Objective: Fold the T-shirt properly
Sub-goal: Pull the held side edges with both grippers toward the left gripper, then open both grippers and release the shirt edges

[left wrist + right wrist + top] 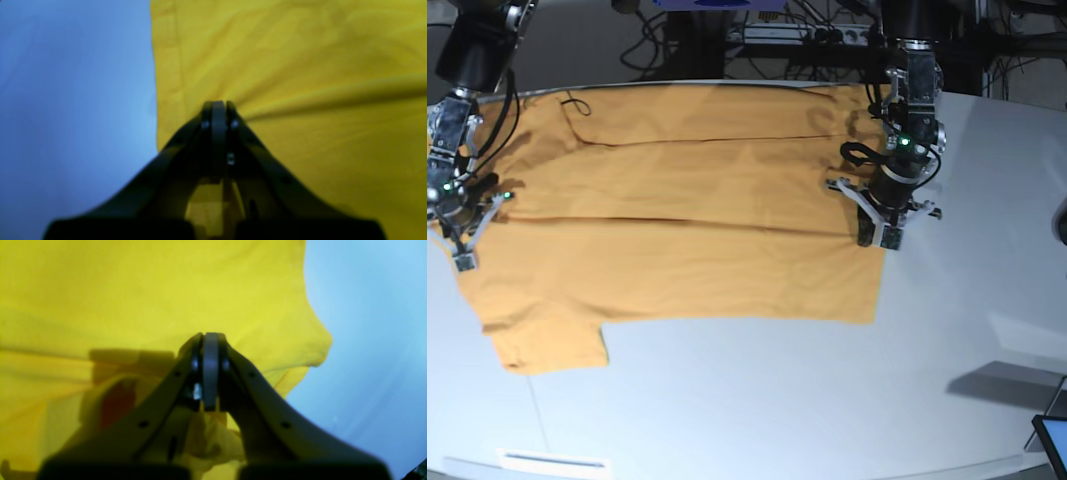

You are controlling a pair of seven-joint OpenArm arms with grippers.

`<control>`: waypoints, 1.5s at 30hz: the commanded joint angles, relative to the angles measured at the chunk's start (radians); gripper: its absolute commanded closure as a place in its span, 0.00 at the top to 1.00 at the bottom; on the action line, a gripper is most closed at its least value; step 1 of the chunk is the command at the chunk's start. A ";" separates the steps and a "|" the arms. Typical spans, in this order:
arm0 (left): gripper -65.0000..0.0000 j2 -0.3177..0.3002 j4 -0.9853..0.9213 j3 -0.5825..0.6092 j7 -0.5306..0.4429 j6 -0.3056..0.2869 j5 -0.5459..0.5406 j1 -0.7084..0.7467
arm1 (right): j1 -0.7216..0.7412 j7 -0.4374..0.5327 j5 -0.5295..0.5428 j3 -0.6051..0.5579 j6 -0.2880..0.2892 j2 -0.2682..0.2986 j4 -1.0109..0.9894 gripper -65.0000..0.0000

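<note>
From each wrist camera the jaws appear pressed together on orange-yellow cloth: the left gripper (218, 106) pinches the T-shirt (300, 83) just inside its edge, a taut ridge running away from the tips; the right gripper (210, 338) is likewise closed on fabric near a curling hem; farther off, in the base view, the T-shirt (687, 240) lies spread across the white table (827, 400), one sleeve hanging toward the near edge, creases crossing the body; the likely risks are a thin pinch slipping under tension, uneven pulling by the two arms skewing the fold line, and the loose sleeve bunching beneath.
</note>
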 commanded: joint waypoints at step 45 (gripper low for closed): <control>0.00 -0.071 -0.071 0.035 0.112 0.022 0.047 -0.101 | -0.015 -0.129 -0.001 -0.082 0.053 -0.056 0.285 0.16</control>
